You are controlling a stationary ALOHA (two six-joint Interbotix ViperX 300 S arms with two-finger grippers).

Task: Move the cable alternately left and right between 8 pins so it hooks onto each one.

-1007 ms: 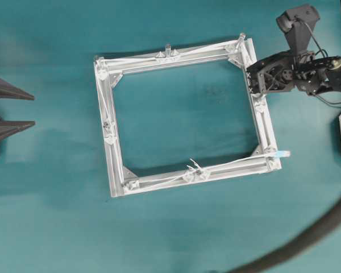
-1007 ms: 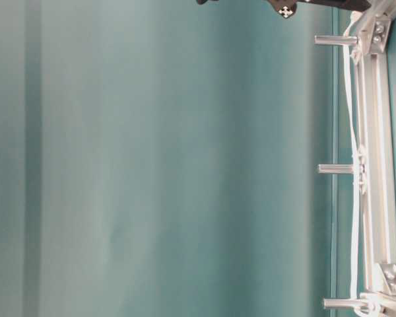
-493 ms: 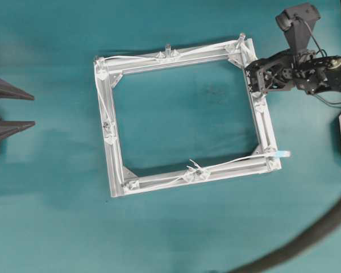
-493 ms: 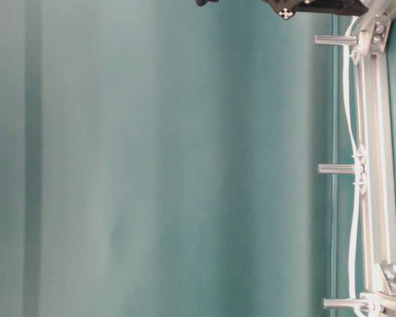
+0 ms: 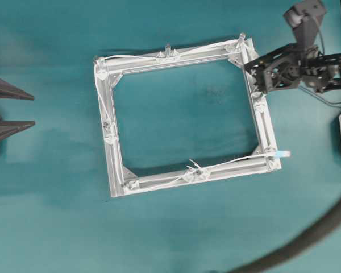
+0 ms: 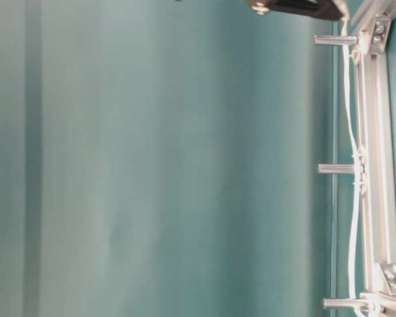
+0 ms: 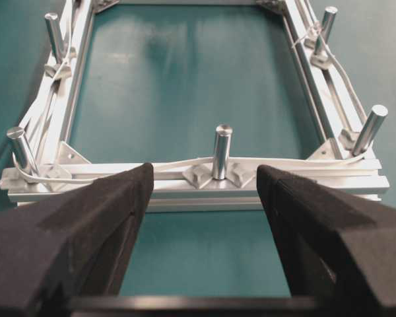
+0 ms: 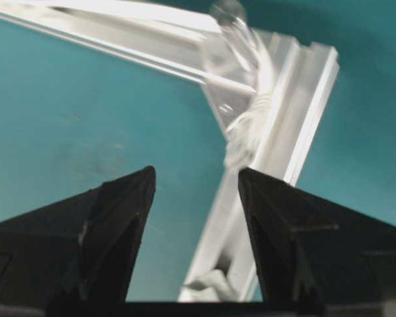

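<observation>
The square silver frame [image 5: 111,165] lies mid-table with upright pins [image 5: 167,48] on its rails. The white cable [image 5: 159,56] runs round the frame past the pins, and its light-blue plug [image 5: 283,153] sticks out at the lower right corner. My right gripper [image 5: 252,78] hovers open over the right rail near the top right corner; in the right wrist view [image 8: 197,173] the rail [image 8: 303,112] and the blurred cable [image 8: 251,125] lie below its fingers, untouched. My left gripper [image 5: 33,110] waits open at the left edge, facing a pin [image 7: 221,150] with nothing between its fingers [image 7: 105,211].
A thick dark grey hose [image 5: 307,239] curves across the lower right corner. In the table-level view three pins [image 6: 335,169] stand out from one rail, with the cable [image 6: 352,132] sagging along it and part of the right gripper [image 6: 297,6] at the top edge.
My right gripper has opened and let go of the cable, then drawn back from the right rail. The cable along that rail has slackened into a gentle curve. The left arm has stayed still.
</observation>
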